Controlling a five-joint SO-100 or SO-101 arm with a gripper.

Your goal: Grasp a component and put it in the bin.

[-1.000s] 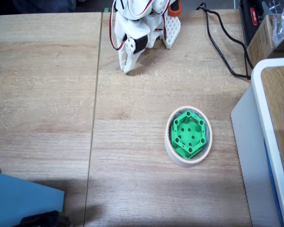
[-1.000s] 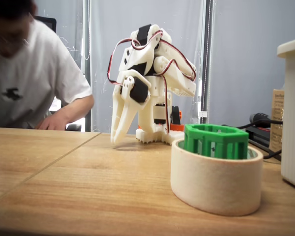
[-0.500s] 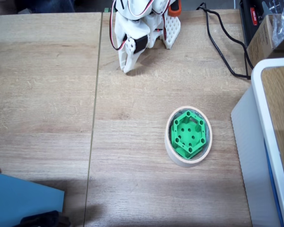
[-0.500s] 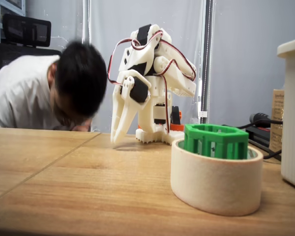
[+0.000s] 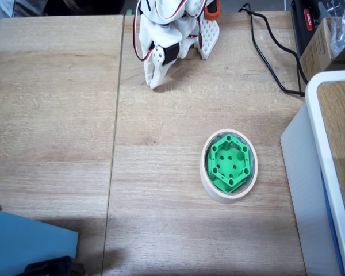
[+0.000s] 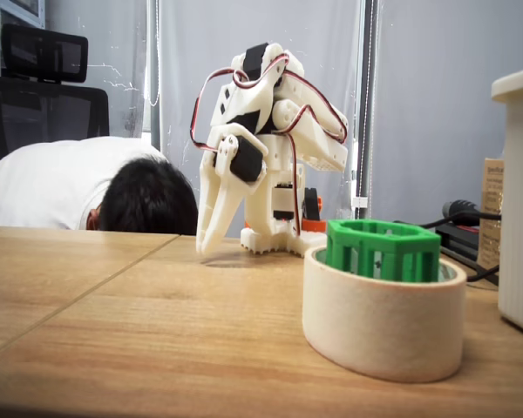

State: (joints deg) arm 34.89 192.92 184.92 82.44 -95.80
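The green hexagonal component [image 5: 230, 161] [image 6: 383, 249] rests inside the bin [image 5: 213, 184] [image 6: 379, 326], a cream roll of masking tape lying flat on the wooden table. Its top stands a little above the tape's rim. The white arm is folded back at the table's far edge, well away from the bin. Its gripper [image 5: 153, 83] [image 6: 205, 246] points down with the tips close to the table, shut and holding nothing.
A large white-rimmed box [image 5: 325, 172] [image 6: 519, 200] stands to the right of the bin. Black cables [image 5: 264, 52] run along the far right. A blue object [image 5: 29, 244] lies at the near left corner. A person [image 6: 87, 192] bends low behind the table.
The person behind the table has bent further down. The arm, the component and the bin have not moved.
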